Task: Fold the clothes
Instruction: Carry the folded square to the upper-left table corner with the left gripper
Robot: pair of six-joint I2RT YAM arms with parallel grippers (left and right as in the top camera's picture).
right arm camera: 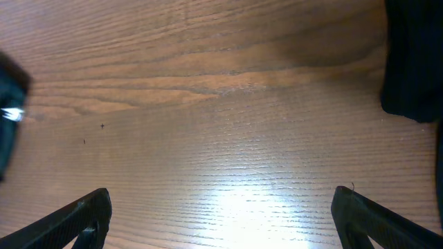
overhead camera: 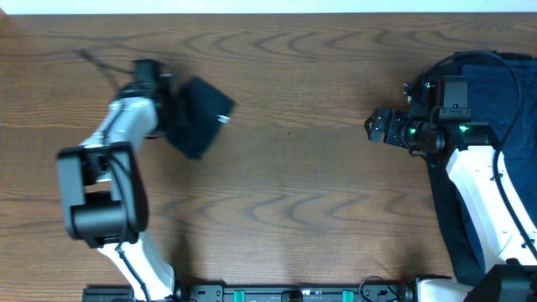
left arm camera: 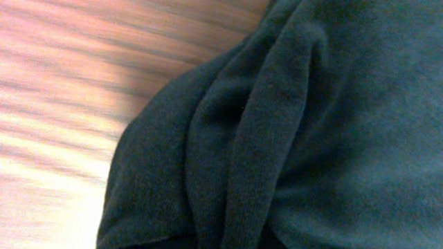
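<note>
A small black bundle of the clothes, with a white label, lies at the upper left of the table. My left gripper is at its left edge. In the left wrist view dark cloth fills the middle and right of the frame, its folds gather at the bottom, and the fingers are hidden. More of the clothes, in navy, lie at the right edge under my right arm. My right gripper hangs open over bare wood, left of the navy cloth. Nothing is between its fingers.
The wooden table spreads between the two arms. In the right wrist view the black bundle shows at the left edge and dark cloth at the upper right. The arm bases stand along the near edge.
</note>
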